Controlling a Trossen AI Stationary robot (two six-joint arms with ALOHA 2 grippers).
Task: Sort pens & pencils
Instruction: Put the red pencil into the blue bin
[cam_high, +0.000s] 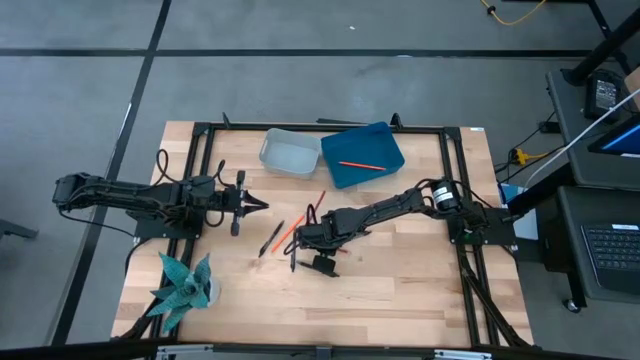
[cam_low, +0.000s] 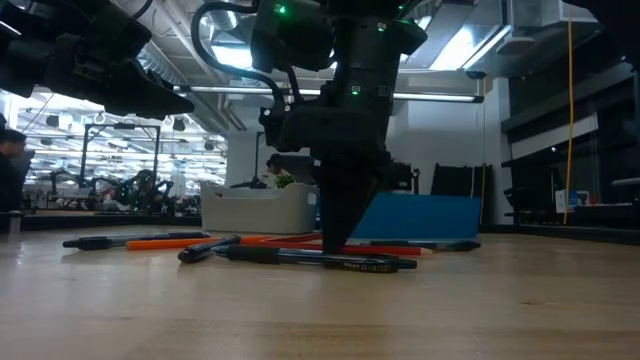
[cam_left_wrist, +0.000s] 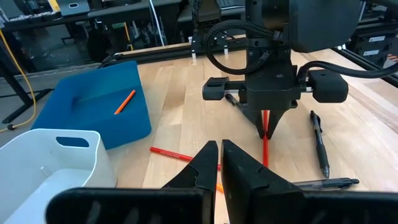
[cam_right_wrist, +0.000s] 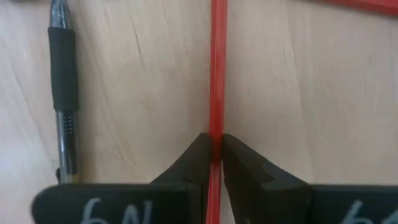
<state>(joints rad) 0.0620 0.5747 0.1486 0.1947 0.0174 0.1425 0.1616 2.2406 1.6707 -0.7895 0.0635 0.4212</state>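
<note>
At the left edge of the pale wooden table (cam_high: 400, 290) my left gripper (cam_high: 258, 205) hangs idle above the boards with its two dark fingers pressed together on nothing, pointing toward the middle; in front of it, near the table's front left corner, stands a teal folded-paper plant in a small white pot (cam_high: 185, 285). Further right, toward the middle, the loose things lie on the wood: a short black stick-shaped pen (cam_high: 271, 238) on a slant, a thin orange pencil (cam_high: 290, 231) just beside it, and another black pen (cam_right_wrist: 62, 93) lying parallel to and near the thin red pencil (cam_right_wrist: 217, 74) that I am working on. My right gripper (cam_right_wrist: 213, 152) is down at the table there, its dark fingertips (cam_right_wrist: 239, 158) slightly open around that red pencil, which runs straight out between them and lies flat on the wood. From table height a black pen with white lettering (cam_low: 320, 259) lies across in front of this gripper. At the back of the table, a white rectangular plastic bin (cam_high: 290, 152) sits touching a blue rectangular plastic bin (cam_high: 362, 152) on its right, and one orange pencil (cam_high: 356, 162) lies inside the blue one.
</note>
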